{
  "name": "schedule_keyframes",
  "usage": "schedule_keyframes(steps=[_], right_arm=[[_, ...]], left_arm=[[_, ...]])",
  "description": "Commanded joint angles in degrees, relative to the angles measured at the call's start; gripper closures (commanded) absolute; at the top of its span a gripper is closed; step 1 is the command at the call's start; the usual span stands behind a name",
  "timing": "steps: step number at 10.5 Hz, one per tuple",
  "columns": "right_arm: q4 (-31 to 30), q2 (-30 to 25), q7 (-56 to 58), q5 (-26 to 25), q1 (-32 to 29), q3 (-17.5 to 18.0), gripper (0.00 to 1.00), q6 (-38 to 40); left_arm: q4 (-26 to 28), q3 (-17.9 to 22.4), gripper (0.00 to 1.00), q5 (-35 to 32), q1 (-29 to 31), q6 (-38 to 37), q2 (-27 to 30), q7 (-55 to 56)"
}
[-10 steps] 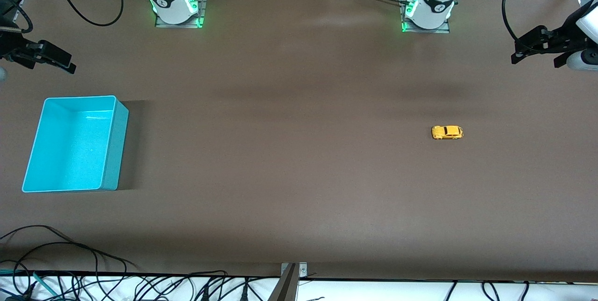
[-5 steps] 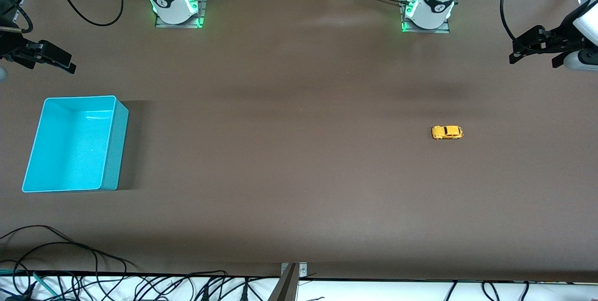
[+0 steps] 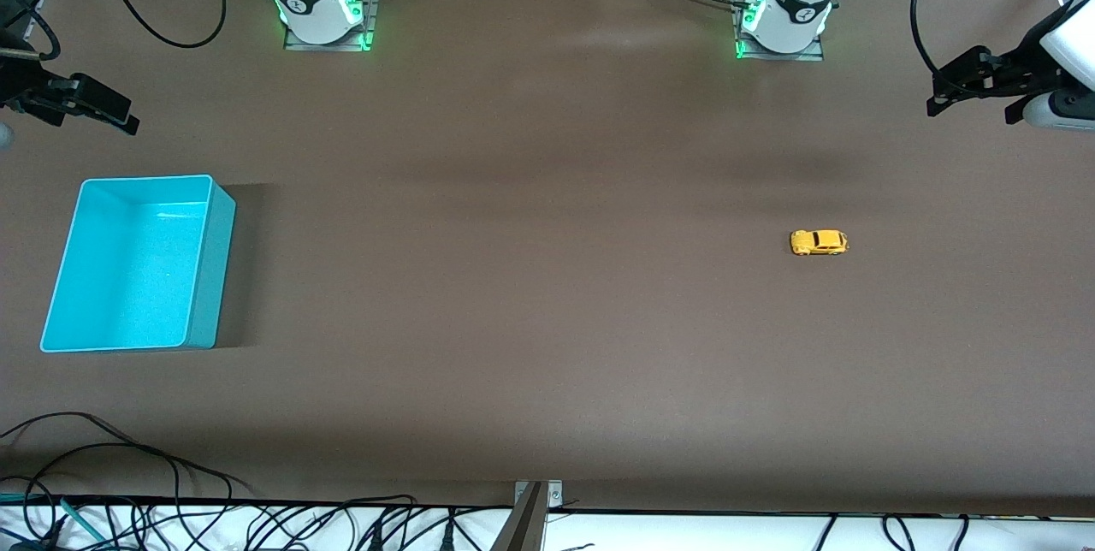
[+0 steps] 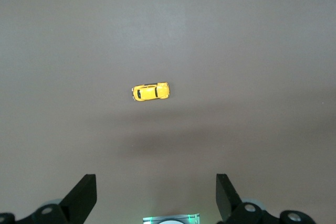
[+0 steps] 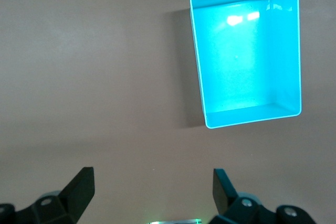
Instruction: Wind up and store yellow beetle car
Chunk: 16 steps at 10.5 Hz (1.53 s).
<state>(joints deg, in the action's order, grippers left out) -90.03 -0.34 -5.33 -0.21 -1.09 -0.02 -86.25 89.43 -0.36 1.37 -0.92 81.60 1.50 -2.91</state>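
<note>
1. The left gripper [image 3: 973,106] is the only thing that has changed. It hangs over the table's edge at the left arm's end, at about 2 o'clock from the table's middle in the front view. Over the last second it has crept a little inward and toward the bases. Its fingers are spread wide with nothing between them.
2. The right gripper [image 5: 152,177] has not moved. It waits over the right arm's end of the table, at about 10 o'clock from the middle. Its fingers are also spread wide and empty.
3. The brown table [image 3: 530,294] carries only two things, and both lie where they did a second ago.
4. The turquoise bin [image 3: 218,269] sits at 9 o'clock from the middle, toward the right arm's end. It is open-topped and has nothing in it.
5. The yellow beetle car [image 3: 819,242] stands on its wheels at about 3 o'clock from the middle, toward the left arm's end and well apart from the bin. In the left wrist view it lies ahead of the open fingers and untouched.
6. Judgement: the task has barely begun, with neither winding nor storing done. The left arm's small drift reads as the first lean toward the car, which lies on its side of the table. That arm looks the likelier one to make the first grasp.
</note>
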Motion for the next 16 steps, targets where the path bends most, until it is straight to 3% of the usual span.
schedule_keyframes(steps=[1, 10, 14, 16], right_arm=[[1.1, 0.0, -0.3, 0.5, -0.2, 0.3, 0.00, 1.0], [1.1, 0.0, -0.3, 0.6, -0.2, 0.3, 0.00, 0.9], [1.1, 0.0, -0.3, 0.6, -0.1, 0.3, 0.00, 0.9], [1.1, 0.0, -0.3, 0.6, -0.1, 0.3, 0.00, 0.9]], left_arm=[[3.1, 0.0, 0.00, 0.0, 0.3, 1.1, 0.4, 0.0], [4.4, 0.0, 0.00, 0.0, 0.5, 2.3, 0.4, 0.0], [7.9, 1.1, 0.00, 0.0, 0.6, 10.0, -1.1, -0.3], [13.6, 1.9, 0.00, 0.0, 0.6, 18.2, -1.9, -0.4]])
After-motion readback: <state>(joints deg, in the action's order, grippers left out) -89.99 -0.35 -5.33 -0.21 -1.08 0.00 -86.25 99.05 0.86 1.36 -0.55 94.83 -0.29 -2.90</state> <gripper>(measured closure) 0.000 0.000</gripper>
